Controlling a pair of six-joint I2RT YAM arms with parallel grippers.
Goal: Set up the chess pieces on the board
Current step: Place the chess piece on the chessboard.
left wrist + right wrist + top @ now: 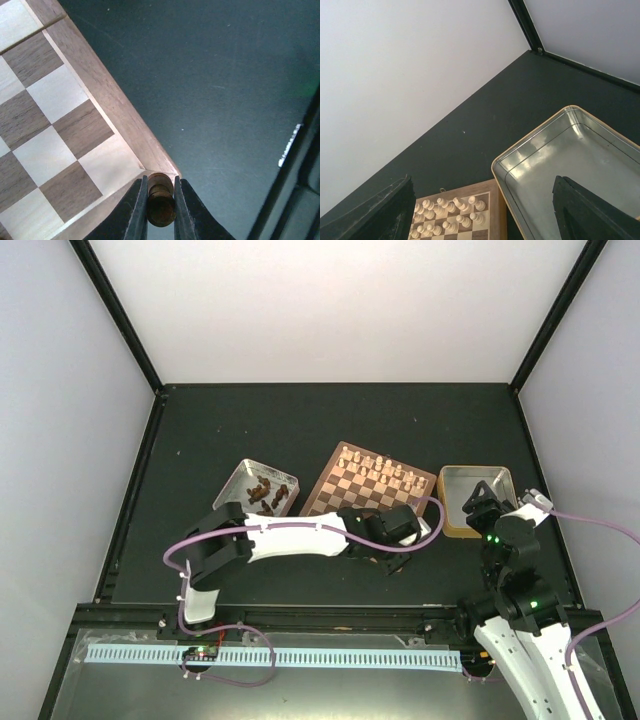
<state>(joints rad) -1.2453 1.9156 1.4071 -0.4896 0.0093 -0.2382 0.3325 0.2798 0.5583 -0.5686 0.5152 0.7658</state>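
Left end effector (161,181): pressed together on one dark brown chess piece (161,212). Both black fingers (137,210) bear on the sides of the piece. The piece points away from the wrist camera.

Position of the held piece: at a corner of the board (107,97), just beyond the thick wooden rim. Contact between piece and rim cannot be determined. The squares beside this corner carry no pieces in the left wrist view.

Left arm: in the top view it reaches from its base to the right, across the near edge of the board (345,490).

Right end effector (482,178): spread wide, nothing between the fingers (385,210). It hangs over the right tray (560,150), a shallow metal tray with a gold-coloured rim.

Right tray location: just beside the right edge of the board, on the bench (300,430).

Cream-white chessmen (380,468): standing in two rows along the far side of the board.

Remaining dark brown chessmen (265,492): lying loose in the left tray (243,472). This tray sits on the bench just beside the left edge of the board.
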